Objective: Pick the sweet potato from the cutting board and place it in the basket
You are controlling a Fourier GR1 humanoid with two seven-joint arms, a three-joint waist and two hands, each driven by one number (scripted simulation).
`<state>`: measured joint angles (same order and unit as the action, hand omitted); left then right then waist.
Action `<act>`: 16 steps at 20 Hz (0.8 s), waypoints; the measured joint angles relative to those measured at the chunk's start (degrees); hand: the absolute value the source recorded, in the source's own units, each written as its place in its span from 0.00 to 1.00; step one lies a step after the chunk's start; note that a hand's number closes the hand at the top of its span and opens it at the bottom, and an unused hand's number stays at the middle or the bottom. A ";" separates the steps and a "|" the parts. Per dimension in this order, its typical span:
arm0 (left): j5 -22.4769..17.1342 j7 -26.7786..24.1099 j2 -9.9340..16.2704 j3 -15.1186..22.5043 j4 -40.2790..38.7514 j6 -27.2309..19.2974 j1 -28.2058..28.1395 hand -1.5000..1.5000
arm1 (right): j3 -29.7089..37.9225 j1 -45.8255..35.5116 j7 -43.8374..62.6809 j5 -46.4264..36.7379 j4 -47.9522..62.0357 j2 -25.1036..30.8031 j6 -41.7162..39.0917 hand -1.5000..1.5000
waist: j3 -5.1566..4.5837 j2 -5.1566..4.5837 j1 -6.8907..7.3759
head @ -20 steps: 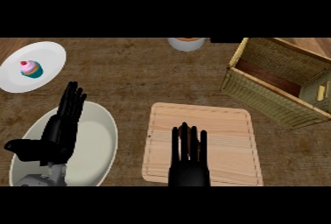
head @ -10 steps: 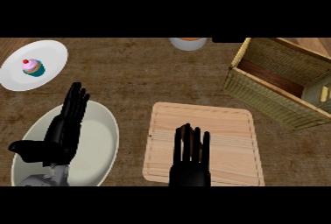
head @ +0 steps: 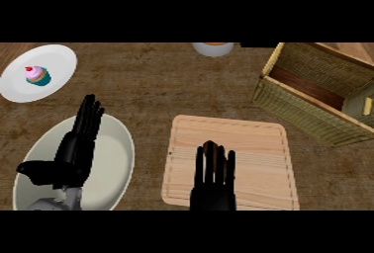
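- Sliding back only a touch toward the lower edge over the last second, the black right robot hand (head: 213,174) otherwise lies as it did on the pale rectangular wooden cutting board (head: 248,138).
- Meaning little for the task as yet: no lift, no carry, nothing brought nearer the square woven wicker basket (head: 292,106), which stands well apart at the upper right of the brown wood-grain table (head: 168,84).
- Looking for the sweet potato on the board and finding none in view (possibly hidden under the palm; cannot tell).
- Noting a small pale yellow piece (head: 367,106) inside the basket at the far right edge, too small to name.
- Right robot hand: flat, palm down, fingers straight and close together, pointing away up the board, curled round nothing that shows, so open.
- Left robot hand (head: 73,148): moved slightly to the right, resting over the large white oval plate (head: 116,148) at the lower left, fingers straight and angled up to the right, thumb out to the side, also open and holding nothing.
- Judging the grasp as not yet made; probably a matter of locating the vegetable first, then closing on it.
- Elsewhere, untouched: pink-topped cupcake (head: 35,75) on a small round white plate (head: 58,59) at the upper left.
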<state>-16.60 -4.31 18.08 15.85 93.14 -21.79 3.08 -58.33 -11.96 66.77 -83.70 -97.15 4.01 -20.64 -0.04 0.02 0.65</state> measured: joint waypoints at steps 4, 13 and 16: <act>0.37 0.38 -0.08 -0.40 0.44 0.14 0.13 0.50 | 0.19 -0.76 0.46 1.44 1.57 -1.51 1.20 0.00 | 0.02 -0.02 0.09; 0.52 1.01 -0.04 -1.53 1.27 1.24 -0.46 0.50 | 1.30 -3.76 0.80 1.48 6.10 -2.68 3.77 0.00 | 0.03 -0.03 0.16; 1.11 1.05 -0.69 -1.29 1.73 1.01 -0.73 0.50 | 2.55 -4.97 0.53 2.38 8.04 -2.81 5.10 0.00 | 0.04 -0.05 0.21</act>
<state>-15.49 -3.26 17.39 14.56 94.88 -20.78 2.35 -55.78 -16.93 67.31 -81.31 -89.11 1.19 -15.54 0.00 -0.03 0.86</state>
